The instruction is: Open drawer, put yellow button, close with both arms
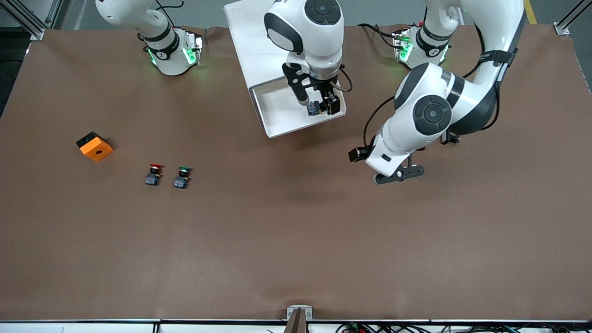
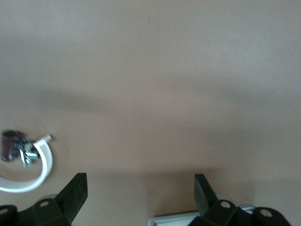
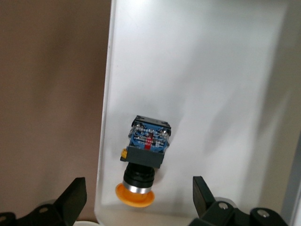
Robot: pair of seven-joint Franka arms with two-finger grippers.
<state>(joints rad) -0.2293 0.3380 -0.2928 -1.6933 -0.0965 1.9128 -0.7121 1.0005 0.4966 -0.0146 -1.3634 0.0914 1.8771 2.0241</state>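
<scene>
The right arm's wrist covers much of the cabinet in the front view, whose top edge also cuts it off; the lower drawers cannot be seen. There the yellow button is too small to show its cap. The left claw is cropped in the left wrist view, only its fingertips showing.

Brown matte surface and what it carries

A white boxy cabinet stands between the arm bases; nearer the front camera, toward the right arm's end, lie an orange block, a red-capped button and a green-capped button.
</scene>
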